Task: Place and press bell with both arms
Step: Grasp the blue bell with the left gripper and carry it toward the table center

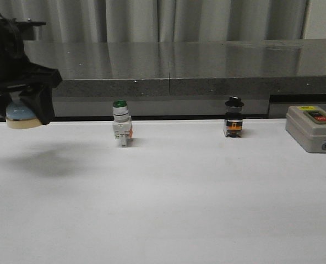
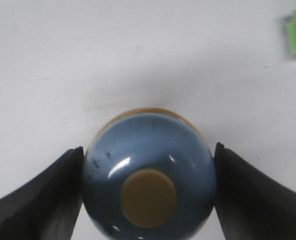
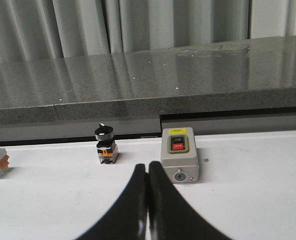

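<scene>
One bell (image 2: 149, 175), one green-capped switch (image 1: 121, 123), one black-knobbed switch (image 1: 234, 117) and one grey on/off box (image 1: 313, 128) are showing on or above a white table (image 1: 168, 203). The left gripper (image 2: 148, 192) is clamping the light blue bell between its two dark fingers (image 2: 43, 192), each pressing a side of the dome, cream button facing up. The left arm is hanging at the far left, holding the bell above the table. The right gripper (image 3: 147, 200) is resting with fingers pressed together, holding nothing, pointing toward the grey box.
</scene>
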